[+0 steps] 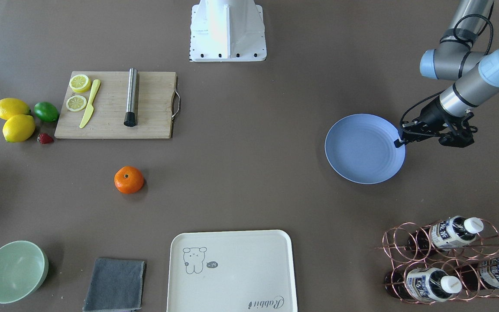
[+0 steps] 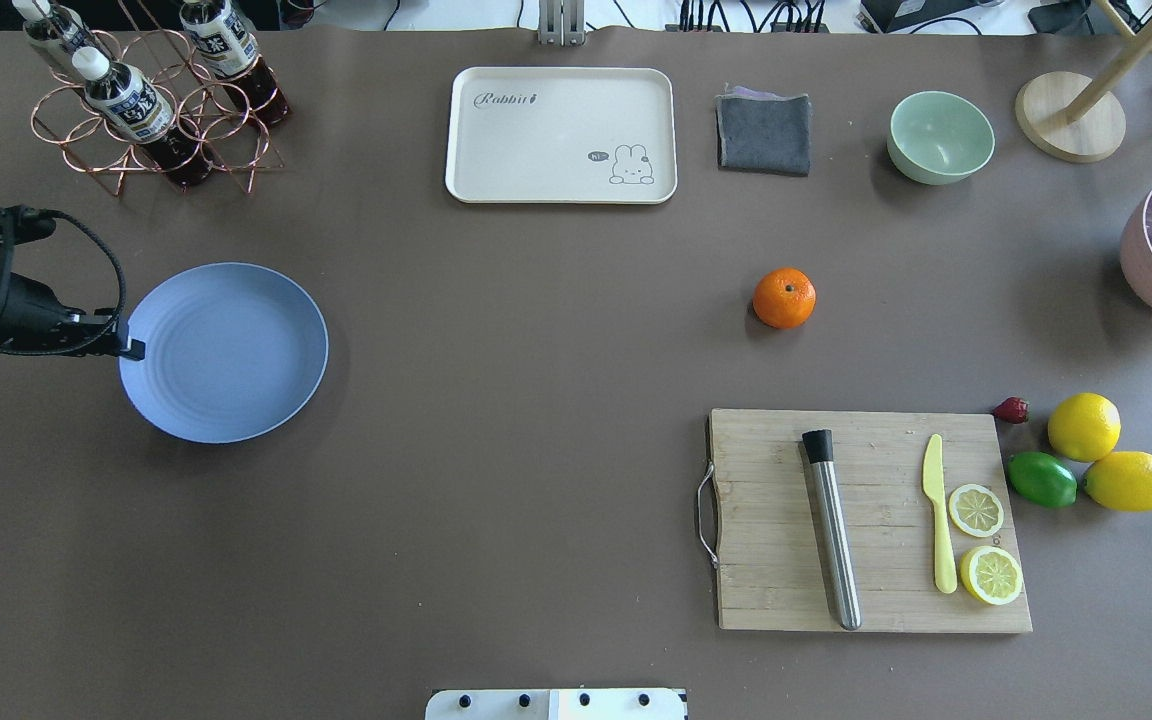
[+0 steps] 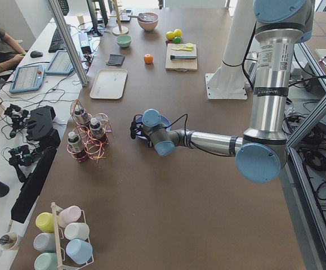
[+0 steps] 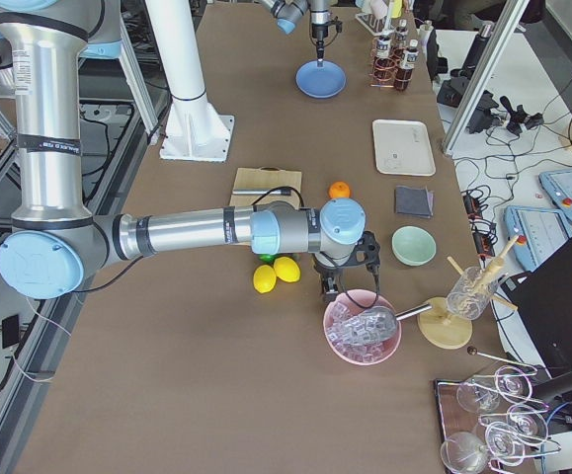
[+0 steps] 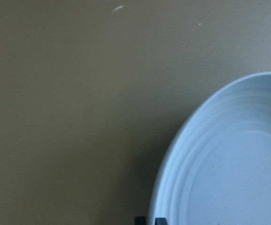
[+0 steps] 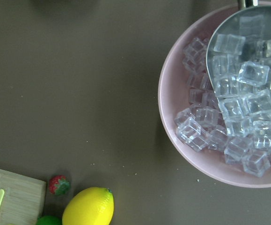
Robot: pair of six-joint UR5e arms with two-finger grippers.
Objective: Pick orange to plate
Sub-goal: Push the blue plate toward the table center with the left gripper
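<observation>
Wood gives us our reference: the cutting board (image 2: 871, 520) lies nearest the robot's base. Farther out, and well off to the robot's left of the board, sits the plate (image 2: 226, 350) with nothing on it. The left gripper (image 2: 131, 350) is at its outer rim, its jaws standing almost together, and we cannot tell whether they pinch the rim or merely sit against it. Beyond the board's far edge, apart from it on the table, sits the orange (image 2: 784, 298), stem spot up, touching nothing. We judge it light and firm under a slightly yielding peel. The dimpled skin should grip well, but it is round enough to roll if nudged off-centre. We would take it from above, jaws straddling its widest girth, squeezing only moderately. Farther out still, past the board's right end, the right gripper (image 4: 337, 286) hangs over a pink bowl (image 2: 1151, 260) of ice; whether its jaws are open we cannot tell.
</observation>
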